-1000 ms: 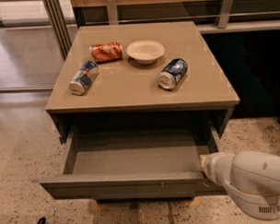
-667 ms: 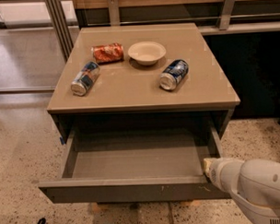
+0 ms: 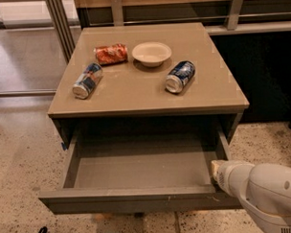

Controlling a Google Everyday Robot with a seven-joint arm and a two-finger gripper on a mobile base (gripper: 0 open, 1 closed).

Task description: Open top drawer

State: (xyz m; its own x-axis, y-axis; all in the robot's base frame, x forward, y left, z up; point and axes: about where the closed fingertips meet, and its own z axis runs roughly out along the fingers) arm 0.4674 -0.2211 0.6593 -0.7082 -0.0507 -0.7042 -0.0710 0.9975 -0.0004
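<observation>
Looking nearly done: the top drawer stands well out, its inside showing, reaching left from the gripper at its front right corner. Whether the gripper holds it, I cannot tell. Little remains.

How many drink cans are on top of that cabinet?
3, none apparently hidden: an orange can at back left, a blue can nearer the left edge, a second blue can right of the bowl. The pincer is at the right front corner of the open top drawer.
</observation>
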